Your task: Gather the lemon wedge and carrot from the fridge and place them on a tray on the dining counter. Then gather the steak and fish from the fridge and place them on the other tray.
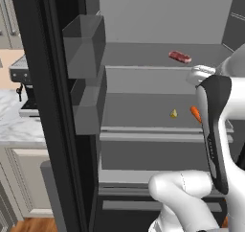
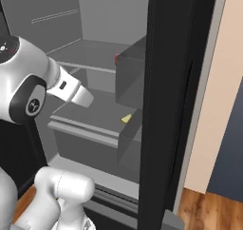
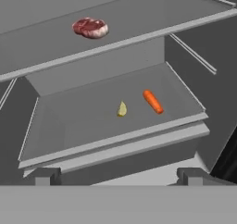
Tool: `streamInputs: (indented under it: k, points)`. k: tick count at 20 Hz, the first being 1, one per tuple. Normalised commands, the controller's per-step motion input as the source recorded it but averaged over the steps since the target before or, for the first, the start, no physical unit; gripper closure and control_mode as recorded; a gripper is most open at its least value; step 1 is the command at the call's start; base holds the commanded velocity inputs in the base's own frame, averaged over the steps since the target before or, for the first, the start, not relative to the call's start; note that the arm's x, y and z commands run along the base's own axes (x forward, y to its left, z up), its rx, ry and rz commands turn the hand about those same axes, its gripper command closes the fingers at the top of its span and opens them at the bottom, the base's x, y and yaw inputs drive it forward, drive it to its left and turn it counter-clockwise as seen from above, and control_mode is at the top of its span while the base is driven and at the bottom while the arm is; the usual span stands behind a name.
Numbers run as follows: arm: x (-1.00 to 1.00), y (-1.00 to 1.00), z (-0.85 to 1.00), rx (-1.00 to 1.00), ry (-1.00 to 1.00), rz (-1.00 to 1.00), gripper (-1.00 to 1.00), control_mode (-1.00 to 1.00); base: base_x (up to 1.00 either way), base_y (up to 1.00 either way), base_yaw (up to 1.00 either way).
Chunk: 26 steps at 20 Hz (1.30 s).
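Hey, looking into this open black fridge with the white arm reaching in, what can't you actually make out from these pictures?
- Orange carrot: in the left base view the white arm covers part of it; whole in the hand view.
- Red raw steak: in the right base view a grey door bin hides all but a sliver.
- Fish: no shelf seen holds a dark grey lump; its place cannot be told.
- Gripper: just the tips rise, standing wide apart with nothing between them.

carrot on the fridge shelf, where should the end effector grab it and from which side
Probably across the middle of the carrot, coming in from the open front and above. It lies flat, apart from the lemon wedge, so jaws should straddle its narrow width, crosswise to its length.
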Motion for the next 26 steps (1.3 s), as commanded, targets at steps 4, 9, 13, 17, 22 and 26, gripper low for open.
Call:
streamInputs:
  k: [4, 9, 13, 17, 22, 26]
  points:
    - [0.04, -0.04, 0.27, 0.09, -0.04, -0.01, -1.00, -1.00, 0.00, -0.01, -0.02]
    - [0.88, -0.04, 0.69, -0.01, 0.05, -0.01, -1.00, -1.00, 0.00, 0.00, 0.00]
    - [1.00, -0.23, 0.03, -0.05, 0.05, 0.02, -1.00, -1.00, 0.00, 0.00, 0.00]
    - [0.97, -0.15, -0.33, -0.07, -0.03, 0.15, -1.00, -1.00, 0.00, 0.00, 0.00]
    - [0.85, -0.31, -0.30, -0.11, 0.00, 0.25, -1.00, -1.00, 0.00, 0.00, 0.00]
    - [0.49, -0.17, -0.33, -0.11, 0.00, 0.14, -1.00, -1.00, 0.00, 0.00, 0.00]
